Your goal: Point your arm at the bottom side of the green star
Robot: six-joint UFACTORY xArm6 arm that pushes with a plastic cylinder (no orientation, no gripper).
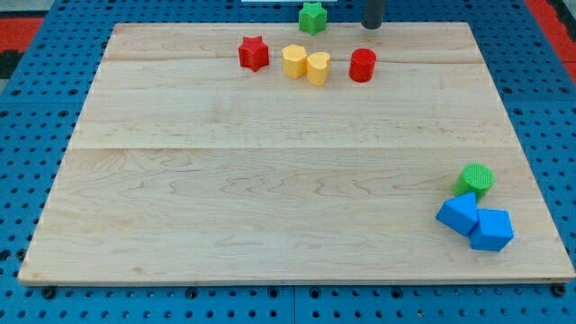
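Note:
The green star (pixel 312 17) sits at the view's top edge, right at the wooden board's (pixel 270 180) far edge. My tip (pixel 373 26) is the lower end of a dark rod at the view's top, to the right of the green star and a little apart from it. It stands just beyond the red cylinder (pixel 362 65).
A red star (pixel 254 53), a yellow hexagon (pixel 293 61) and a yellow heart (pixel 318 67) lie in a row near the board's top. A green cylinder (pixel 475 180) and two blue blocks (pixel 459 214) (pixel 491 229) cluster at the bottom right.

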